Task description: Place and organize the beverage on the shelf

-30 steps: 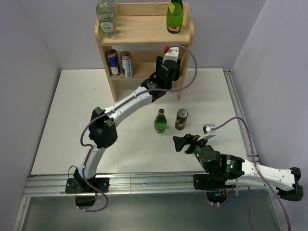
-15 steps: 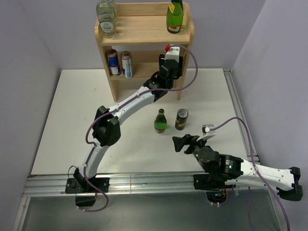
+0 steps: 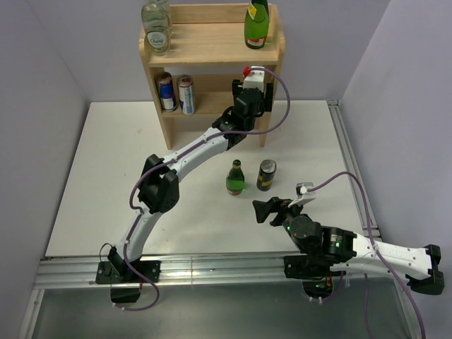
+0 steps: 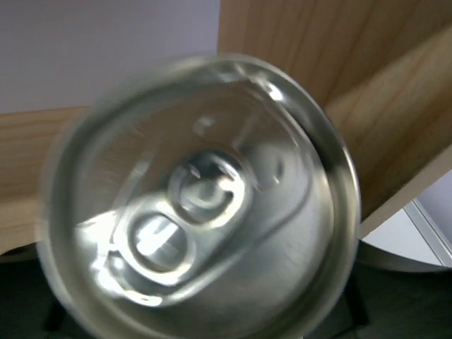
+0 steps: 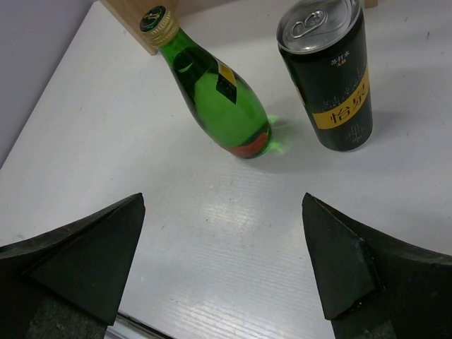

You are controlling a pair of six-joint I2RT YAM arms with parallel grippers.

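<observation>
The wooden shelf (image 3: 212, 53) stands at the back of the table. My left gripper (image 3: 253, 88) reaches into the right end of its middle tier, opening around a silver-topped can (image 4: 205, 205). The can's lid fills the left wrist view between the fingers, with the shelf's wood (image 4: 367, 106) close behind. A small green bottle (image 3: 235, 178) and a black can (image 3: 266, 175) stand on the table. My right gripper (image 3: 263, 210) is open and empty just in front of them. The right wrist view shows the gripper (image 5: 222, 201), the bottle (image 5: 215, 95) and the black can (image 5: 330, 78).
On the top tier stand a clear bottle (image 3: 156, 28) at the left and a green bottle (image 3: 257, 25) at the right. Two cans (image 3: 166, 92) (image 3: 186, 94) stand at the left of the middle tier. Purple walls close in on both sides.
My left gripper has moved a little farther back and right into the shelf's middle tier with the can. The right arm has not moved.
</observation>
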